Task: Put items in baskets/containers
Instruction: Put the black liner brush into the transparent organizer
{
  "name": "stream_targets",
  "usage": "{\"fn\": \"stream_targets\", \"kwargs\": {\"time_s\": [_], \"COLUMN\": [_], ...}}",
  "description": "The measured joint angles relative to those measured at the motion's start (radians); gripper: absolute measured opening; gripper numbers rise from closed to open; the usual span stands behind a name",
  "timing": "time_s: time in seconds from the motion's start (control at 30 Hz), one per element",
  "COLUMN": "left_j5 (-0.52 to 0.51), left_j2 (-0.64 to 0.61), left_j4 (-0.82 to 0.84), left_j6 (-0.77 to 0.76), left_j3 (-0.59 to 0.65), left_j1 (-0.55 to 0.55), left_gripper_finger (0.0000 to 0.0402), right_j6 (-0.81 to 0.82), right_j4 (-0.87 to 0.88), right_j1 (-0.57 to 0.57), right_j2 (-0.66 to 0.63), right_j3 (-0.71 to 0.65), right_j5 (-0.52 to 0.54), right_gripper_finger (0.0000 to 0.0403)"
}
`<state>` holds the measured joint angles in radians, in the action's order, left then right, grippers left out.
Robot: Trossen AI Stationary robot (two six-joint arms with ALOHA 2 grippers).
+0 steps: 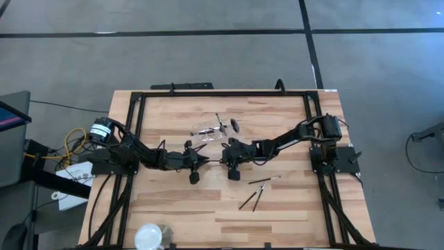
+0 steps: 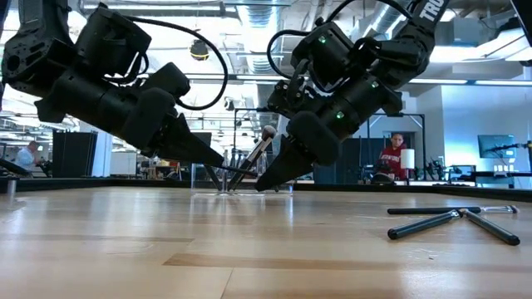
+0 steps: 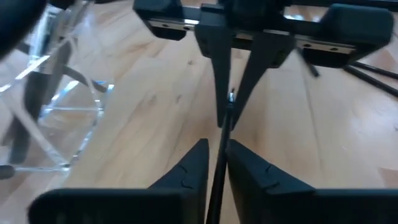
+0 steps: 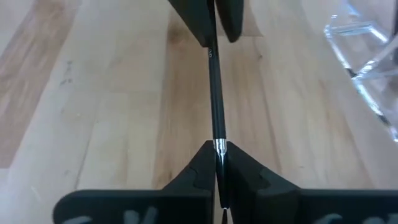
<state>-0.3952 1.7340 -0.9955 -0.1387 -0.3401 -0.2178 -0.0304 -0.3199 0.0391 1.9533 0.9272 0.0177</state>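
Both arms are matte black, built of chunky blocky links, and each ends in two tapering, wedge-shaped black fingers, as on the left gripper [image 1: 206, 161] and the right gripper [image 1: 223, 162]. Black cables loop from link to link, small green lights glow on the right arm's [image 2: 366, 75] housings, and white lettering shows on its upper link. The left arm's [image 1: 149, 156] base carries a round black-and-white part with yellow wires beside it, and up close each gripper shows a flat black crossbar with a silvery rail along it.
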Motion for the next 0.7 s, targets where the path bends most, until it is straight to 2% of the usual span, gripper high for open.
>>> {"fn": "stream_targets", "kwargs": {"time_s": [0.1, 0.17, 0.3, 0.4, 0.57, 0.7], "left_j5": [-0.029, -0.068, -0.162, -0.176, -0.19, -0.199], "left_j2": [0.0, -0.005, -0.079, -0.186, -0.396, -0.539], "left_j4": [-0.001, -0.001, -0.001, -0.001, 0.004, 0.007], "left_j6": [-0.001, 0.0, 0.066, 0.148, 0.218, 0.219], "left_j3": [0.0, 0.0, 0.001, 0.008, 0.05, 0.114], "left_j1": [0.017, 0.023, 0.027, 0.021, 0.023, 0.025], "left_gripper_finger": [0.0076, 0.009, 0.0111, 0.012, 0.0125, 0.0126], "right_j6": [0.0, 0.0, 0.005, -0.012, -0.15, -0.422], "right_j4": [0.022, 0.099, 0.388, 0.602, 0.98, 1.137], "right_j1": [0.001, 0.003, 0.01, 0.017, 0.036, 0.068], "right_j2": [-0.007, -0.017, -0.048, -0.053, -0.051, -0.051], "right_j3": [0.007, 0.038, 0.151, 0.27, 0.515, 0.677], "right_j5": [0.01, 0.033, 0.101, 0.176, 0.375, 0.606], "right_gripper_finger": [0.001, 0.0005, 0.0007, 0.0005, 0.0005, 0.0005]}}
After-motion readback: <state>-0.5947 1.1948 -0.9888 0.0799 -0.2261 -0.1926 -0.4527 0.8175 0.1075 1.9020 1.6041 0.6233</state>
